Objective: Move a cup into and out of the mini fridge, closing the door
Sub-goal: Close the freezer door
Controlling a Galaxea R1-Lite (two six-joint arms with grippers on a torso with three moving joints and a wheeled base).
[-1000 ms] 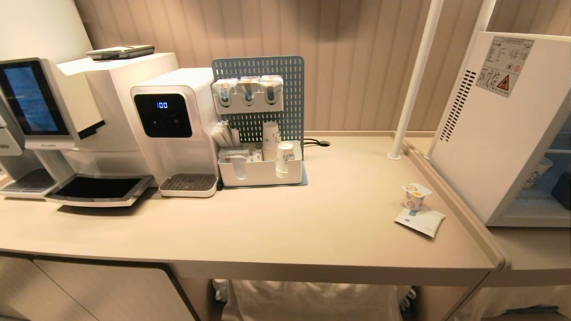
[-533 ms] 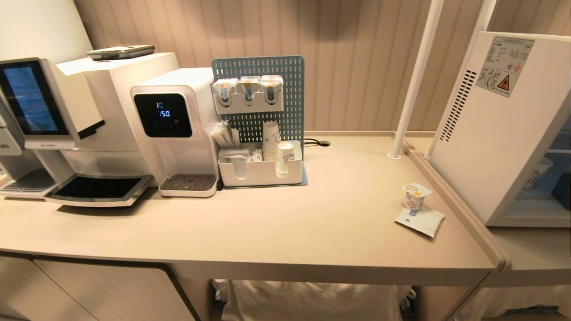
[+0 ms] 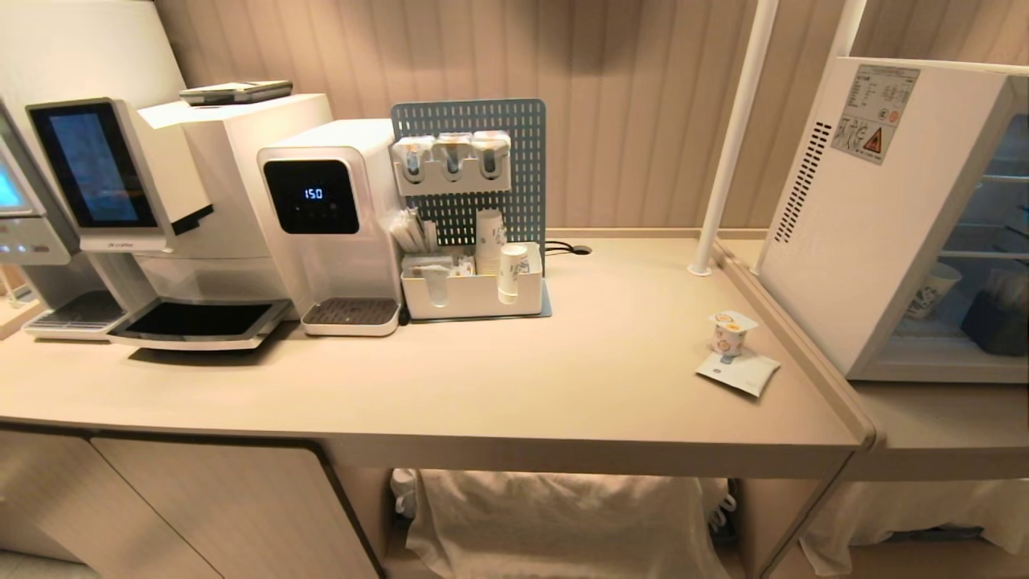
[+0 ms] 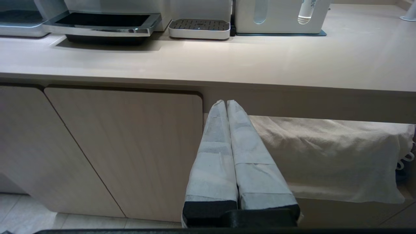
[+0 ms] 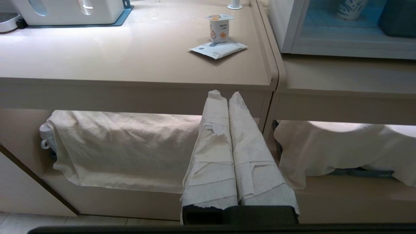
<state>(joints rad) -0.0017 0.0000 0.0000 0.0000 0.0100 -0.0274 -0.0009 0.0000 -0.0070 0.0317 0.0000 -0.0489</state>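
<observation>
Probably light and thin-walled, the tiny white plastic cup with an orange label (image 5: 219,28) stands on the tabletop (image 5: 130,58) ahead of and above the shut, empty right claw (image 5: 224,94), best pinched gently mid-wall.

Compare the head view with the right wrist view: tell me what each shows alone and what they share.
Head view only: the coffee machine, the water dispenser with its lit display, the blue pegboard and the mini fridge's white side with a warning sticker.

Right wrist view only: the right gripper, fingers wrapped in white and shut, hanging below the counter edge.

Both: the cup standing beside a flat white packet on the counter, the white organiser tray, the white cloth under the counter, and a patterned paper cup inside the fridge.
</observation>
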